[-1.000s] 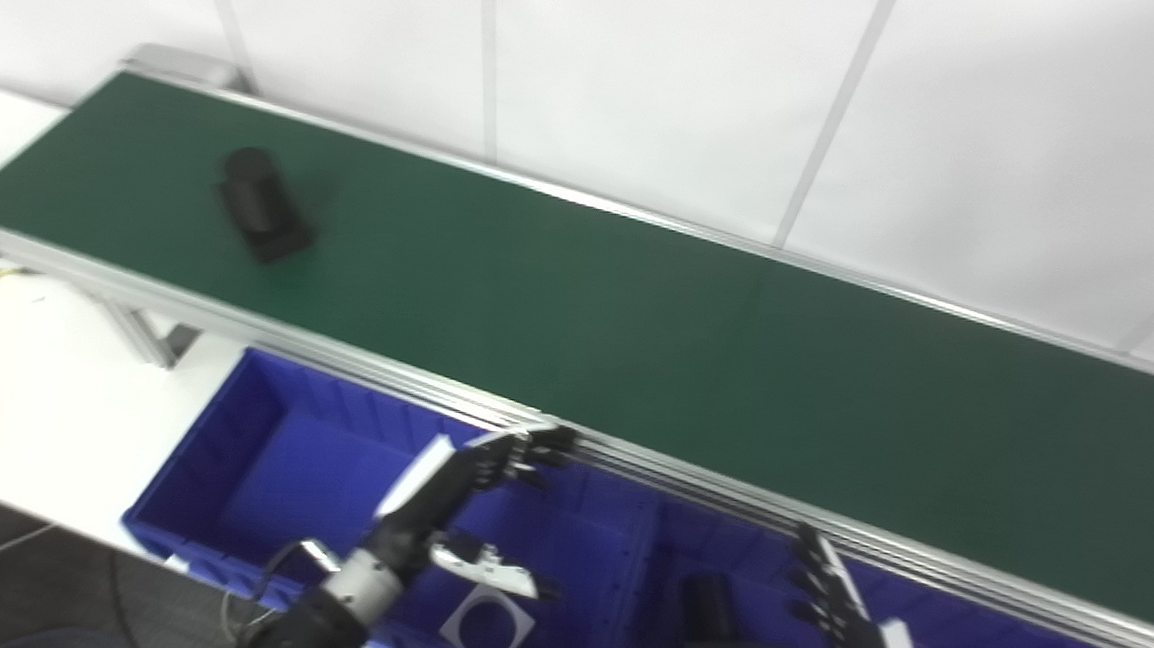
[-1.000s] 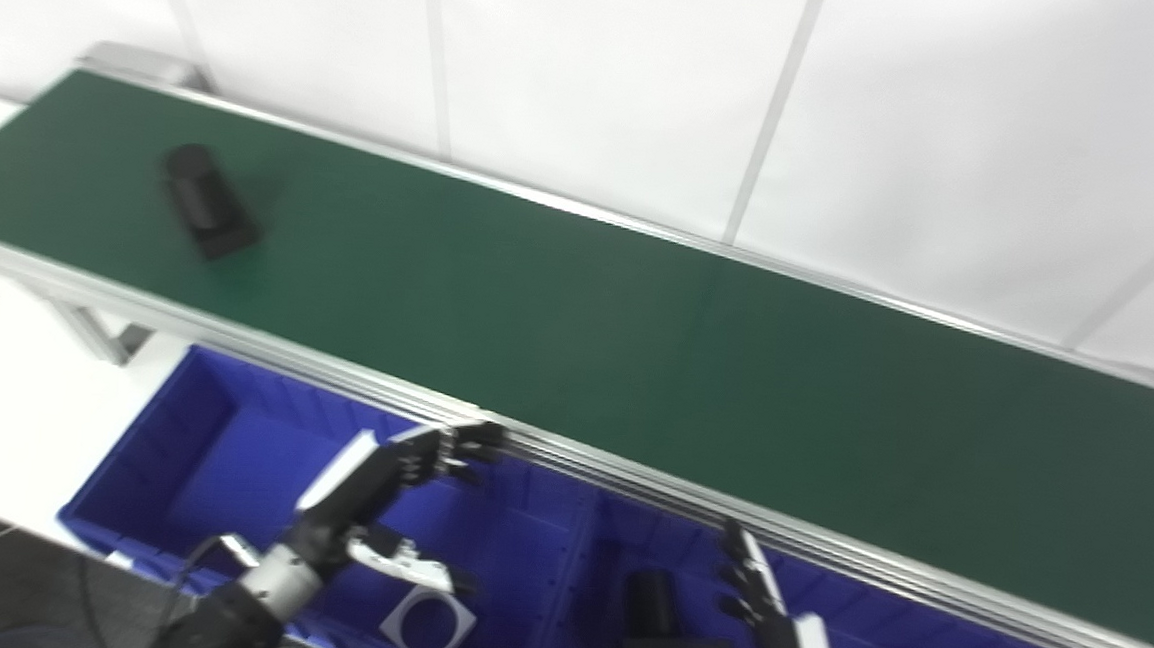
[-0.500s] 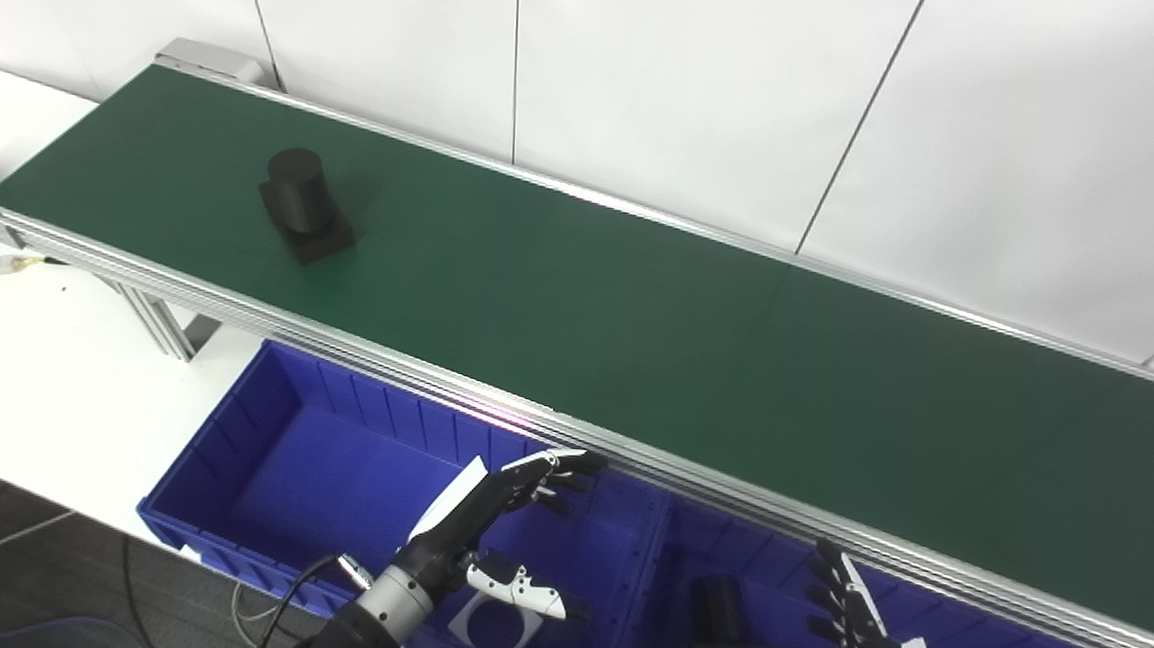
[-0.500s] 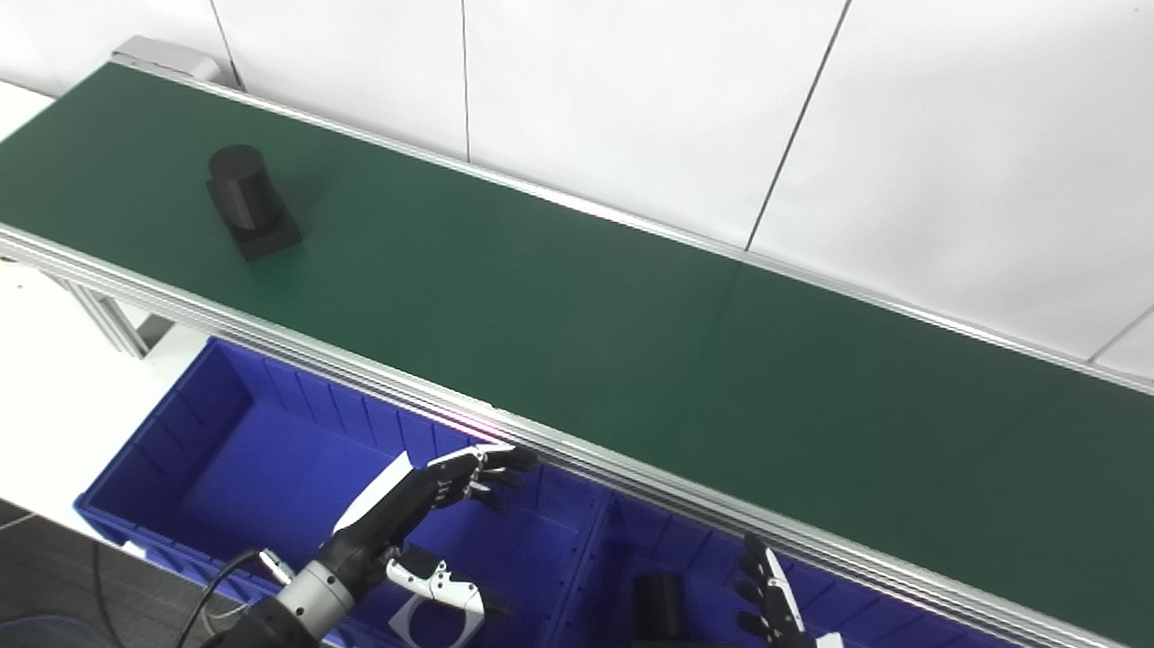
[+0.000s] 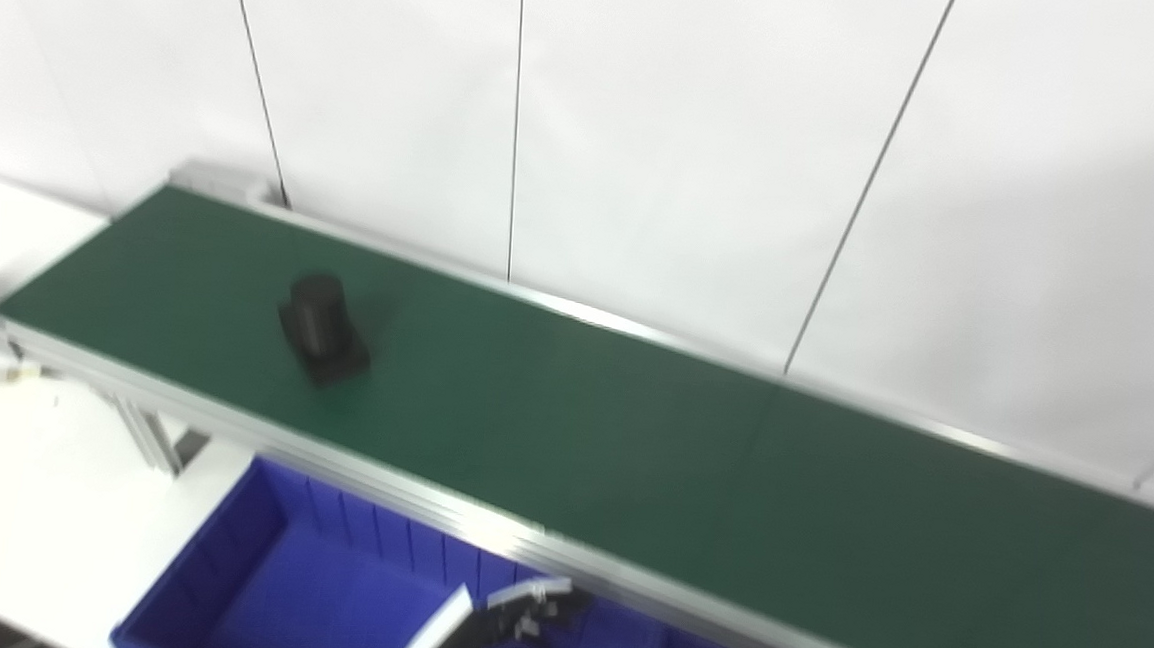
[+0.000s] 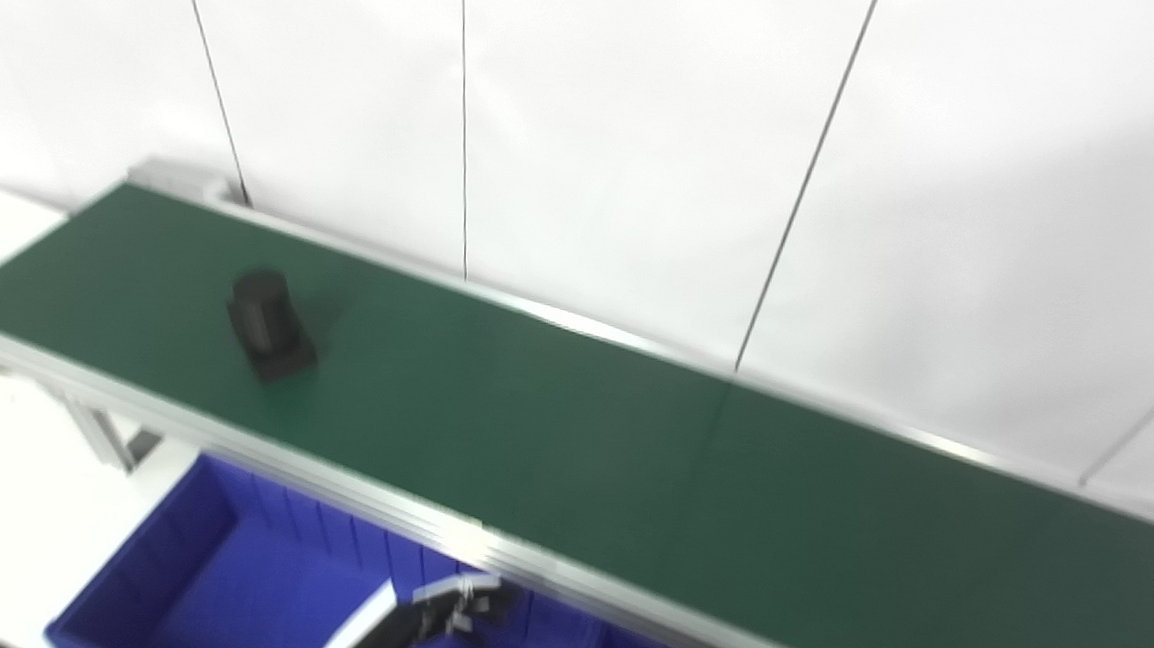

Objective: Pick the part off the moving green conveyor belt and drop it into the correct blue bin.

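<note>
One black part [image 5: 321, 329] rides the green conveyor belt [image 5: 630, 447] near its left end, unpicked, while the left hand [image 5: 504, 622] waits below over the blue bin [image 5: 221, 583], finger state indiscernible through blur; grasp and drop both remain.

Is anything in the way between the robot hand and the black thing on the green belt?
Only the belt's silver near rail lies between them. The left robot hand sits low over the blue bin, and the black part lies alone on the green belt.
</note>
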You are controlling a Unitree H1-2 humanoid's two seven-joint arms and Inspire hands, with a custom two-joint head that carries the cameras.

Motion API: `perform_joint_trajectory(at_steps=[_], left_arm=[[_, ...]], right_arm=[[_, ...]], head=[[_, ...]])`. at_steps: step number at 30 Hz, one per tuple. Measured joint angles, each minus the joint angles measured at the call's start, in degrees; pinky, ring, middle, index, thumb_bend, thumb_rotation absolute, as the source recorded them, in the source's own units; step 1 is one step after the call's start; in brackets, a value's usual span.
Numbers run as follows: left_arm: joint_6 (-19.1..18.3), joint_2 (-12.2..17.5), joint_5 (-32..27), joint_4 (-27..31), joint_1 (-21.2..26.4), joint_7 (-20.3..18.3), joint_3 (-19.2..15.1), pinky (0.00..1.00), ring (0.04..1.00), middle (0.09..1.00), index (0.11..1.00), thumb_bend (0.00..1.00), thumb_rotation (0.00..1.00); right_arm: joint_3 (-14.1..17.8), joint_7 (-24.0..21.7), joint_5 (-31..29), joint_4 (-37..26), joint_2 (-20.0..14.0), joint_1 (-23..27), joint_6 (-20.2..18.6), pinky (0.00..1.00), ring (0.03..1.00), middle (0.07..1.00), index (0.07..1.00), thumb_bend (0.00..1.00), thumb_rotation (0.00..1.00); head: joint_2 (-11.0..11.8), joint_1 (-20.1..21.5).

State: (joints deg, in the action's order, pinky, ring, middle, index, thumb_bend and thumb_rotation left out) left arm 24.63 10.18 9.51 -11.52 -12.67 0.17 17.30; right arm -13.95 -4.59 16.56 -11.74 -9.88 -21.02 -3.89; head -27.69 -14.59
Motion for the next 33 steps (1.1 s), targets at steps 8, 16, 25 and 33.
perform_joint_trajectory(at_steps=[8,16,25,33], left_arm=[[0.00,0.57,-1.10,-1.42,0.73,1.33,0.87,0.64,0.753,0.806,0.791,0.94,0.18],[0.00,1.44,-1.19,-2.75,1.46,3.09,2.62,0.64,0.742,0.796,0.783,0.96,0.18],[0.00,1.78,-1.17,-3.60,2.00,4.75,3.78,0.63,0.743,0.795,0.782,0.97,0.18],[0.00,2.19,-1.20,-3.89,2.16,4.96,4.06,0.62,0.745,0.791,0.777,0.98,0.18]], right_arm=[[0.24,0.50,-0.27,1.61,0.39,0.21,1.53,0.81,0.881,0.901,0.931,0.85,0.00],[0.73,1.08,-1.22,5.43,0.62,0.65,6.96,0.81,0.876,0.894,0.928,0.86,0.00],[0.99,1.95,-1.16,6.47,1.49,0.87,7.86,0.81,0.873,0.892,0.928,0.86,0.00],[1.21,2.59,-1.27,7.80,1.77,0.93,9.61,0.81,0.872,0.888,0.927,0.86,0.00]], head=[[2.19,-0.35],[3.95,-1.41],[4.74,-1.41],[5.19,-1.41]])
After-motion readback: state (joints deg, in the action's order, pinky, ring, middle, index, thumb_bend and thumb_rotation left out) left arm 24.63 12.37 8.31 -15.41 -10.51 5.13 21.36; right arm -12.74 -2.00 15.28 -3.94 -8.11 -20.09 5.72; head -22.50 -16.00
